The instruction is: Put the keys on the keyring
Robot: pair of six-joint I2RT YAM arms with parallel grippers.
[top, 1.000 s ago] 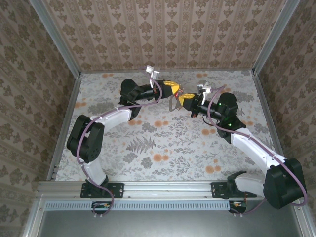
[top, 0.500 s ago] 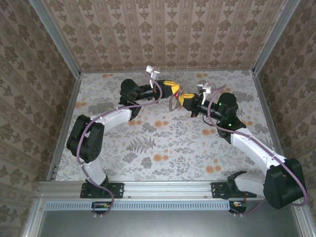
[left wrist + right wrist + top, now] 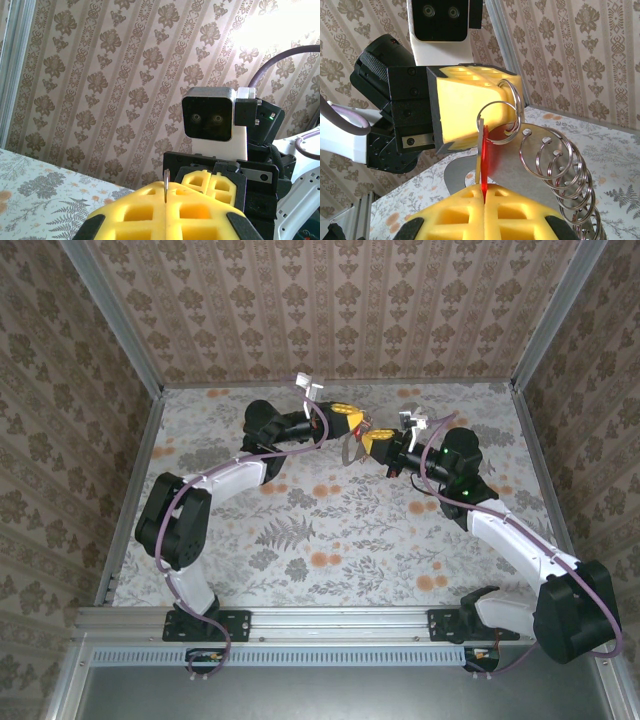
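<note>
Both arms meet above the back middle of the table. My right gripper is shut on the key, a thin red blade seen edge-on with a silvery strip beside it. The key's upper end reaches a split ring that hangs from the keyring, a flat grey plate with a hollow centre. My left gripper is shut on a thin metal ring at the top of that plate. In the right wrist view its yellow pads face me. From above, the left gripper and right gripper nearly touch over the keyring.
Several more split rings hang in a row along the plate's edge. The floral tabletop lies below, boxed in by patterned walls and metal rails. Purple cables loop along both arms.
</note>
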